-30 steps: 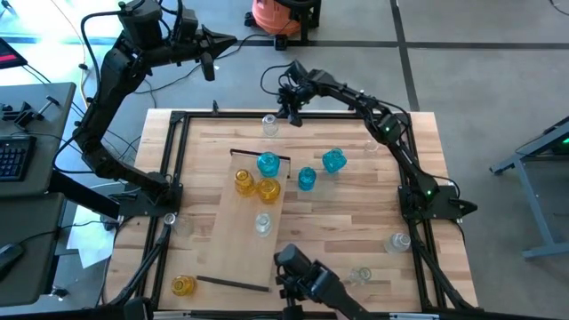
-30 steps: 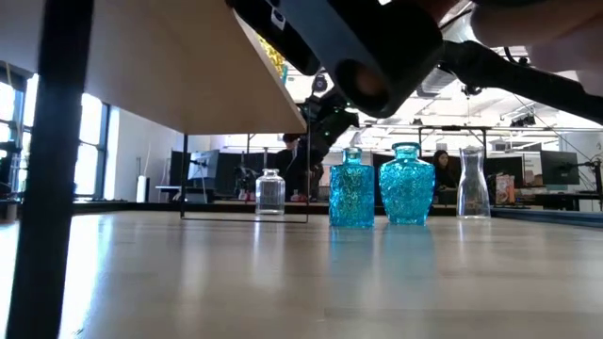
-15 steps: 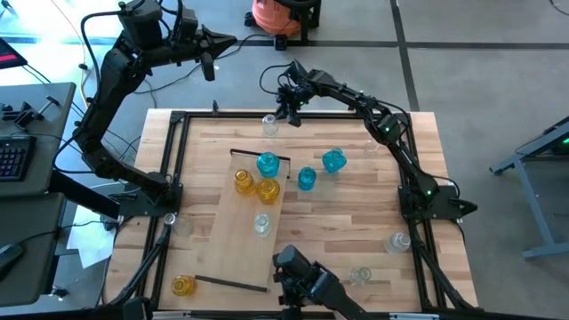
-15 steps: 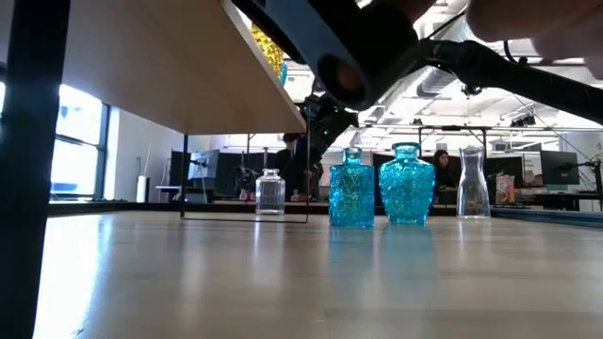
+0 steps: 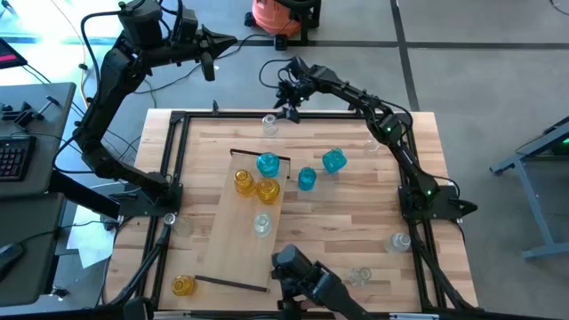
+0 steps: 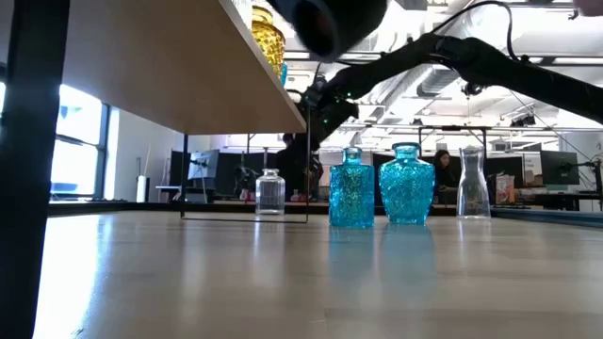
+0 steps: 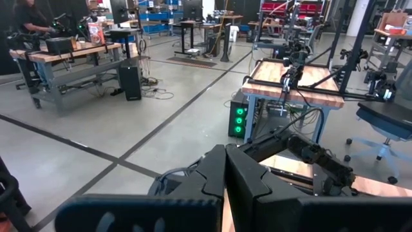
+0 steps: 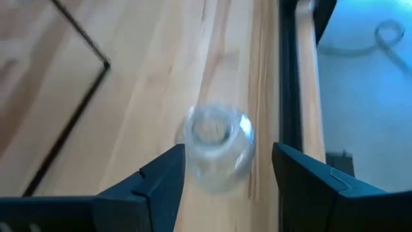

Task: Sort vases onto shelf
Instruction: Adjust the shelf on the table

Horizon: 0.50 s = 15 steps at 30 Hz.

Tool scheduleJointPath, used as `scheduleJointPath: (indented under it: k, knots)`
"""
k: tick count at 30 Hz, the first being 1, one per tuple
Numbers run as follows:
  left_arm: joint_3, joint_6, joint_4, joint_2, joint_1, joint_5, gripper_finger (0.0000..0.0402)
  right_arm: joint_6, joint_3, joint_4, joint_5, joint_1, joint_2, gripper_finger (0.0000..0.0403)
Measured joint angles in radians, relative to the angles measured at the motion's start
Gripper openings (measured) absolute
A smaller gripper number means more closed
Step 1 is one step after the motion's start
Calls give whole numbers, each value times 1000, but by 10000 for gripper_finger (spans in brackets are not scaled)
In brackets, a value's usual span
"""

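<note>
Right end effector (image 8: pixel 222 177) half open, grasping nothing, hovering over clear vase (image 8: pixel 217 147) standing on table (image 8: pixel 161 77) just below and between the fingers, untouched. Left end effector (image 5: pixel 209 55) clenched empty, raised off the table's far-left corner.

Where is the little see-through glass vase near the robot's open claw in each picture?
High view: the small clear round glass vase stands at the table's far edge, just below the right gripper.
Low view: it is left of the two blue vases.
Left wrist view: not in it.
Right wrist view: it sits between the open jaws, seen from above.
Shared landmark: the thin dark strip at the pale wooden shelf's end.
</note>
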Motion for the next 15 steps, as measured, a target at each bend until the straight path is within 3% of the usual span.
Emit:
scheduleJointPath:
  k: [15]
  knots:
    - [0,0,-19,0,0,3,0,23,-16,32,-35,8,1,216]
